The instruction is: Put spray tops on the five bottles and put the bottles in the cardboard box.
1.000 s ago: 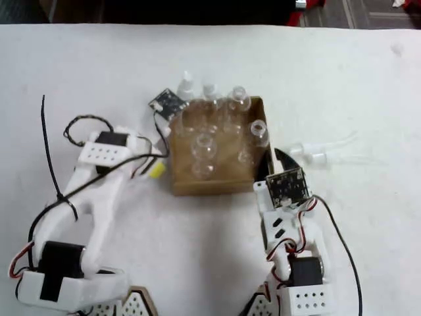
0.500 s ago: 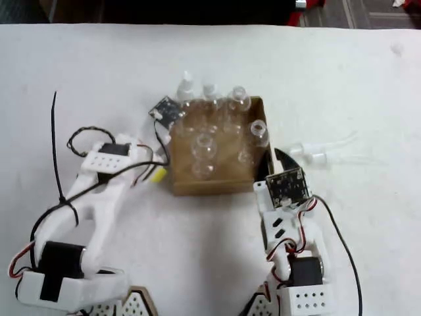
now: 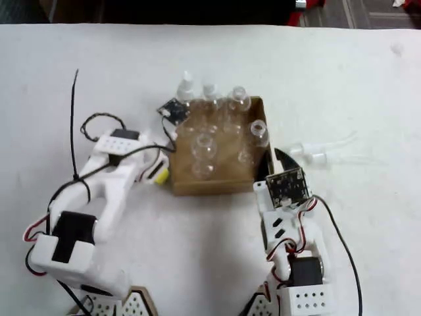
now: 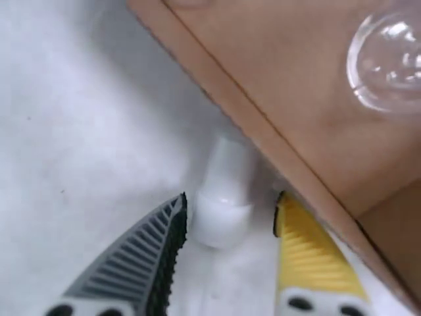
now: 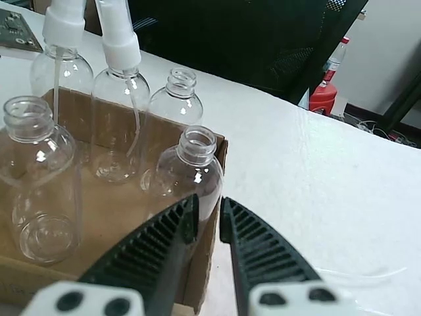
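The cardboard box (image 3: 210, 185) sits mid-table with several clear bottles standing in it. Two bottles at the back (image 3: 187, 89) (image 3: 209, 89) carry white spray tops; the others, such as one (image 3: 258, 131) by the right wall, are bare-necked. My left gripper (image 4: 231, 196) is open by the box's left wall (image 4: 283, 99), its grey and yellow fingers either side of a white spray top (image 4: 222, 191) lying on the table. My right gripper (image 5: 208, 205) is at the box's right front corner, shut to a narrow slit and holding nothing, facing a bare bottle (image 5: 194, 168).
Loose spray tops (image 3: 309, 153) with thin tubes lie on the white table right of the box, just past my right gripper (image 3: 284, 158). A black cable (image 3: 74, 131) sticks up from the left arm. The table's dark far edge (image 3: 197, 20) runs along the back.
The left arm has swung right, closer to the box's left side, and its wrist board moved a little toward the box. The right arm and the bottles have not moved.
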Tool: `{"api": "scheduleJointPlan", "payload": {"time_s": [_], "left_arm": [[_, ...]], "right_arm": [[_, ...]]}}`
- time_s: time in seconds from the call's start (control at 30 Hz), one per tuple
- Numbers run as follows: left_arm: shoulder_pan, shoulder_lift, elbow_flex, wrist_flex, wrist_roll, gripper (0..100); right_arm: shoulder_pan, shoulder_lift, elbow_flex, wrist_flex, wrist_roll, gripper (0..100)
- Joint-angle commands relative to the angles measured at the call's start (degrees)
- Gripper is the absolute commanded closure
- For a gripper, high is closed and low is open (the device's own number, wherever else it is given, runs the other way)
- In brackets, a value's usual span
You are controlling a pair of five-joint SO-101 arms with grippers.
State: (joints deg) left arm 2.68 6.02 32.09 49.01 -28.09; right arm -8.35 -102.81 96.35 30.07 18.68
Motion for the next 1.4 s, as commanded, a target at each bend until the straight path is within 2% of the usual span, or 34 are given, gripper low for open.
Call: {"api": "scheduleJointPlan", "payload": {"time_s": [0.0, 0.1, 0.27, 0.4, 0.8, 1.27, 1.37], "left_arm": [[0.75, -1.19, -2.46, 0.44, 0.44, 80], [0.75, -1.19, -2.55, 0.44, 0.44, 82], [1.54, -1.54, -2.73, 0.44, 0.44, 97], [1.54, -1.54, -4.04, 1.49, 0.70, 96], [1.10, -1.63, -24.09, 28.22, 0.79, 97], [1.10, -1.80, -42.02, 51.34, 0.88, 97], [1.10, -4.62, -42.46, 53.27, 0.97, 98]], "right_arm": [[-0.31, -0.48, 0.44, -0.40, 0.79, 95.0], [-0.31, -0.48, 0.44, -0.40, 0.79, 95.0], [-0.22, -0.48, 0.44, -0.40, 0.79, 95.0], [-0.13, -0.48, 0.44, -0.40, 0.79, 95.0], [-0.13, -0.48, 0.44, -0.48, 0.79, 95.0], [0.04, -0.40, 0.44, -1.19, 0.79, 95.0], [0.84, -0.40, 0.44, -1.19, 0.79, 95.0]]}}
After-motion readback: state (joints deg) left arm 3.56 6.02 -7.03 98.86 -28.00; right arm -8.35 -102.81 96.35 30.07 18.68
